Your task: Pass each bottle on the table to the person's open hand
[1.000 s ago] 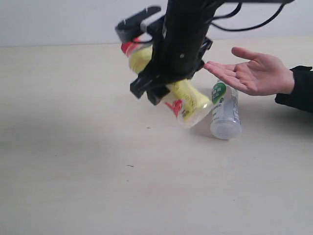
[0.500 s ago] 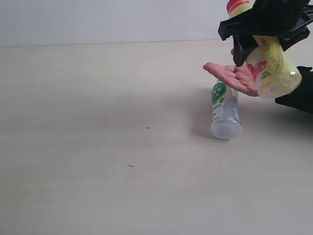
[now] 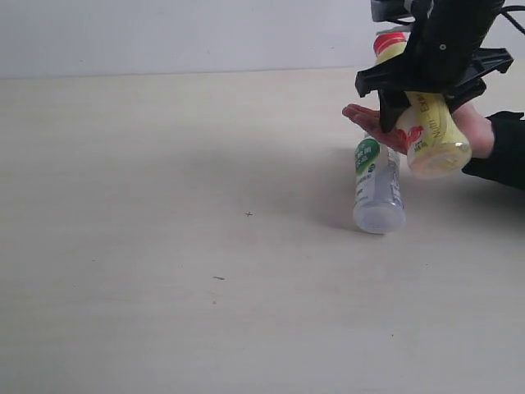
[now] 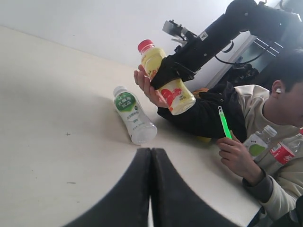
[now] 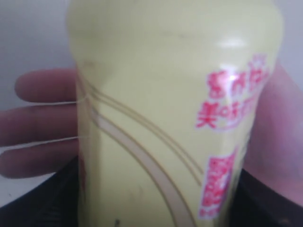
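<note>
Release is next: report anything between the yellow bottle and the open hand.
Nothing visible. The right gripper holds the yellow bottle right at the hand; the white bottle lies on the table, not between them.

This looks like a robotics lab or test room, not a home. A black jointed robot arm (image 4: 222,30) reaches over a broad, bare wood-grain table (image 3: 164,287) that stands against a plain pale wall (image 3: 164,33). A person (image 4: 279,99) wearing an earbud (image 4: 278,90) sits at one edge of the table. Dark equipment (image 4: 272,47) stands behind them, too indistinct to identify.
</note>
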Available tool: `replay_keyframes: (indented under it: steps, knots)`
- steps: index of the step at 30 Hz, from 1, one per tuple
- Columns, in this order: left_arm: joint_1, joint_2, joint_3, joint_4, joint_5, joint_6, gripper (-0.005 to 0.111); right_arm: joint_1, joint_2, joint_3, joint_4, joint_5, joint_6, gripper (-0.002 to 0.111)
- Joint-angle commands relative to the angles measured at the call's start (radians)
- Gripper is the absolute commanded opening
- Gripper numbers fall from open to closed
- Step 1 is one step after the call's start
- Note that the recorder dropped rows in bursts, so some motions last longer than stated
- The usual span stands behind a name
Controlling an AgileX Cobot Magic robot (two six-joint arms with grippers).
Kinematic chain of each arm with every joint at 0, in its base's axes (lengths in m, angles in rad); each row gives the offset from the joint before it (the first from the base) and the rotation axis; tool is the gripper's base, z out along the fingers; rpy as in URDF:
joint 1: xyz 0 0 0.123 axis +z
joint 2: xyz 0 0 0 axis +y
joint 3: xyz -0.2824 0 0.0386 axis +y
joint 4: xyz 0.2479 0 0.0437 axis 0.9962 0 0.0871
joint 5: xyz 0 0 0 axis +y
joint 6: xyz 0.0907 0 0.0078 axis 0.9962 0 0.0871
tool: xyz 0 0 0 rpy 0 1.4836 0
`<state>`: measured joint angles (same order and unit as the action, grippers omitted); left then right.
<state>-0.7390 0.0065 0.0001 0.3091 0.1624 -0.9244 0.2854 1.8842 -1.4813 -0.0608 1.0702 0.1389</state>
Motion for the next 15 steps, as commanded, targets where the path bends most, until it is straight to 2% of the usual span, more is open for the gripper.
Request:
replay_keyframes:
  steps: [1,9,15]
  knots:
    - [0.0,-0.006,0.0,-0.005,-0.003,0.004,0.0,-0.005,0.039,-0.004,-0.005,-0.023,-0.007,0.0]
    - [0.0,-0.006,0.0,-0.005,-0.003,0.004,0.0,-0.005,0.054,-0.004,-0.094,-0.069,0.053,0.0]
    - [0.0,-0.006,0.0,-0.005,-0.003,0.004,0.0,-0.014,0.054,-0.004,-0.128,-0.019,0.071,0.0]
